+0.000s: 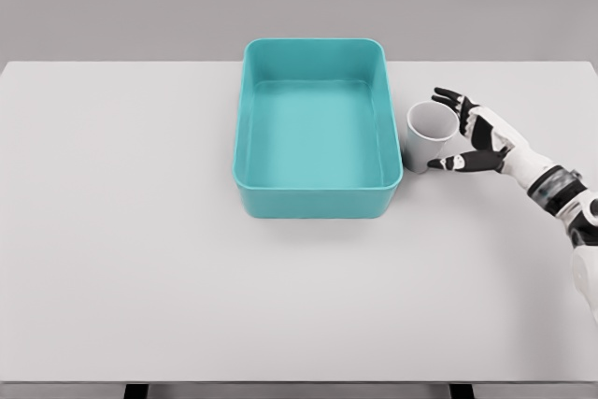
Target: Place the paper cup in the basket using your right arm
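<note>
A white paper cup (428,135) stands upright on the table, right beside the right wall of the teal basket (318,201). My right hand (452,130) sits just to the cup's right, its fingers (450,97) spread behind the cup's far rim and the thumb (448,163) reaching along its near side. The hand is open around the cup, close to it but not closed on it. The basket holds nothing. My left arm does not show.
The white table (140,259) spans the whole view; its front edge runs along the bottom. The basket's right wall stands between the cup and the basket's inside.
</note>
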Tool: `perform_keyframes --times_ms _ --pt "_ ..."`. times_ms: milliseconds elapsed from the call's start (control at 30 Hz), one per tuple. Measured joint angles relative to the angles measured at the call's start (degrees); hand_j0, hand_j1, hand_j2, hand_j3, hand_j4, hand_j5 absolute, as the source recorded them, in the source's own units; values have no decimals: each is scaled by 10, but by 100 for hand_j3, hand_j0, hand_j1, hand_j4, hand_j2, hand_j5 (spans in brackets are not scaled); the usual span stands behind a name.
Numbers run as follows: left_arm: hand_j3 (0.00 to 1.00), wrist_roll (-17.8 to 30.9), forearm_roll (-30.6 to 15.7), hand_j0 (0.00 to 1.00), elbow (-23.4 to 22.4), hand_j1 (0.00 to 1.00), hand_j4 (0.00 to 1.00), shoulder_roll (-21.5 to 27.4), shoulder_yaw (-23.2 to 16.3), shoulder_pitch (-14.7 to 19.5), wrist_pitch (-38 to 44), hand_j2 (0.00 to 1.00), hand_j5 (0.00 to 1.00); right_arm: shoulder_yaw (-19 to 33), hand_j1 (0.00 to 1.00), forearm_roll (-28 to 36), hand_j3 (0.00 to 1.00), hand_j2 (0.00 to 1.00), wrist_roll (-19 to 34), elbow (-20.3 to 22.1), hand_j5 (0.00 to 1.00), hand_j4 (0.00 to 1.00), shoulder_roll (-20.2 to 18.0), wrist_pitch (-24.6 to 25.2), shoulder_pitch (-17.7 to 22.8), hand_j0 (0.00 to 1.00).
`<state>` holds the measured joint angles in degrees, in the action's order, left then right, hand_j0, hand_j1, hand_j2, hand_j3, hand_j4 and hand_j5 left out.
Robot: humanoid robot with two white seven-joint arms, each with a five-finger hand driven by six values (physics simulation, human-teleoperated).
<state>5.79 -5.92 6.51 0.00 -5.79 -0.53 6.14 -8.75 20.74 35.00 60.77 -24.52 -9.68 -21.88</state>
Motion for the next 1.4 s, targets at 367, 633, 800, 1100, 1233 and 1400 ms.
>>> perform_keyframes --times_ms 367,633,800,1100,1233,1400 --pt "100 0 0 100 0 100 100 0 0 1 0 100 100 -1 100 0 100 100 0 -18 100 100 5 -10 0 100" --pt "100 0 0 100 0 100 100 0 0 0 0 100 100 -1 100 -1 100 100 0 -27 100 100 9 -11 -5 100" --pt "100 0 0 100 0 100 100 0 0 1 0 100 100 -2 100 -2 100 100 0 -29 100 100 10 -10 -15 100" --pt "100 0 0 100 0 100 100 0 0 1 0 100 100 -6 100 -7 100 100 0 -46 100 100 23 -11 -28 100" --pt "100 0 0 100 0 100 100 0 0 1 0 100 100 -8 98 -8 98 98 0 -46 98 98 25 -11 -28 98" --pt "100 0 0 100 0 100 100 0 0 1 0 100 100 -14 72 -10 72 72 0 -44 72 72 24 -11 -28 72"
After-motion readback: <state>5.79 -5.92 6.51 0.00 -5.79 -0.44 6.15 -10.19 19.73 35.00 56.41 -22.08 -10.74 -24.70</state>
